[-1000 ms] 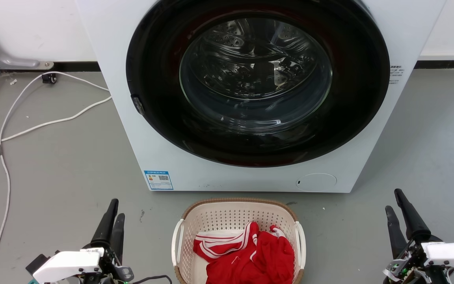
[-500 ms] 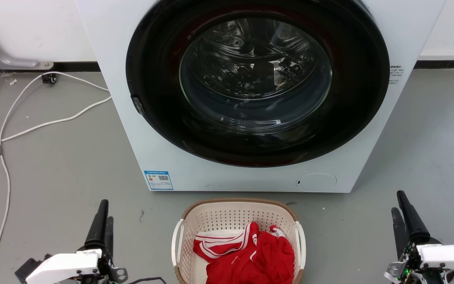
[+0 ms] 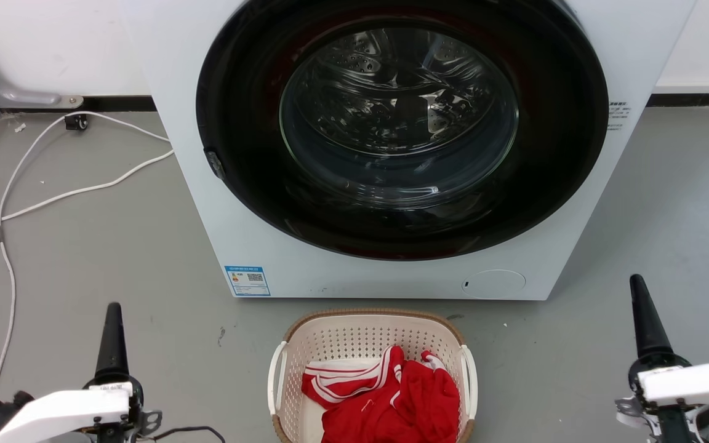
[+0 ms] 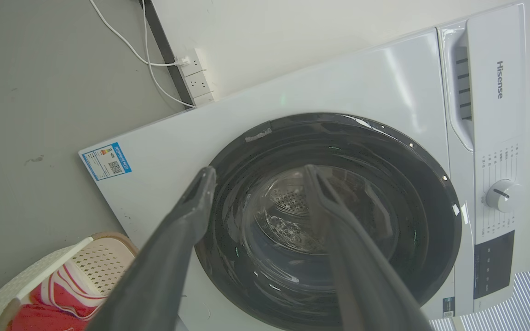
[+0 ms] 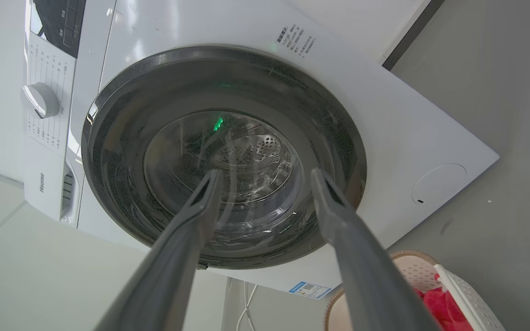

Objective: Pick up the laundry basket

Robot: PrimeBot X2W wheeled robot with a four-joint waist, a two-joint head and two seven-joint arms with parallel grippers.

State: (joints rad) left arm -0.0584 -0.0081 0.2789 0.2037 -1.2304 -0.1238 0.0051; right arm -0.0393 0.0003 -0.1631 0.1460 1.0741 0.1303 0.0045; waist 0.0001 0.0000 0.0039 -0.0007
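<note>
Evidently the approach step: the laundry basket [image 3: 360, 337] stands on the floor [image 3: 114, 246], the washing machine [image 3: 207, 203] just behind it. The left end effector [image 3: 112, 309] and right end effector [image 3: 638, 282] flank it, well apart, both released. Next, each must reach inward to a side handle [image 3: 275, 375].

**One brand name, the rest too small to read**

"Hisense" stands in grey letters on the drawer panel [image 4: 499, 79] of the washing machine [image 3: 330, 277]. Low on the machine's front, a blue sticker [image 3: 247, 280] carries a QR code, but its print is too fine to read. So are the black lines of print [image 3: 618, 117] beside the door and the markings around the dial [image 4: 499, 195].
</note>
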